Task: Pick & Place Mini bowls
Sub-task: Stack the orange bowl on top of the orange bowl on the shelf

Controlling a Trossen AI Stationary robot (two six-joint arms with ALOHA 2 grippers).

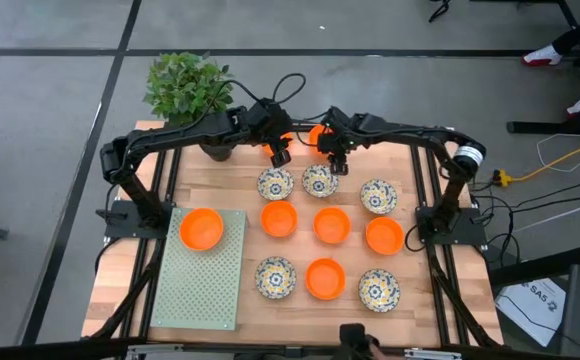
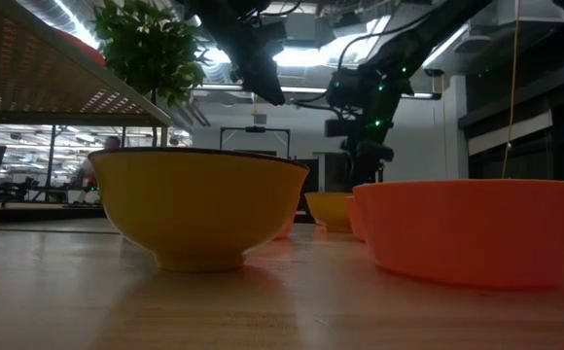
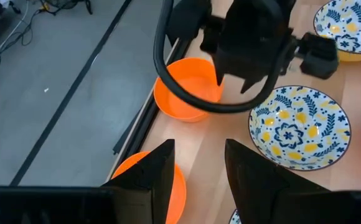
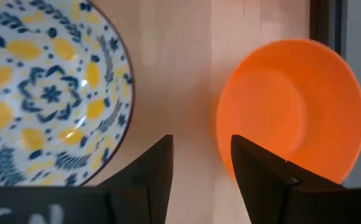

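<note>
Several mini bowls stand on their bases on the wooden table (image 1: pixel 220 195), some orange (image 1: pixel 331 225), others white with a blue-and-yellow pattern (image 1: pixel 275 183). One orange bowl (image 1: pixel 201 228) sits on the green mat (image 1: pixel 205 290). Two orange bowls stand at the far edge. My left gripper (image 3: pixel 199 165) hovers open above one of them (image 3: pixel 159 186). My right gripper (image 4: pixel 202 155) hangs open over bare wood, between the other far orange bowl (image 4: pixel 292 112) and a patterned bowl (image 4: pixel 50 93). Neither gripper touches anything.
A potted plant (image 1: pixel 188 88) in a black pot stands at the table's far left corner, close behind my left arm. Black frame rails (image 1: pixel 440 260) run along the table's sides. The two grippers (image 1: pixel 279 155) (image 1: pixel 336 165) hang near each other above the far row.
</note>
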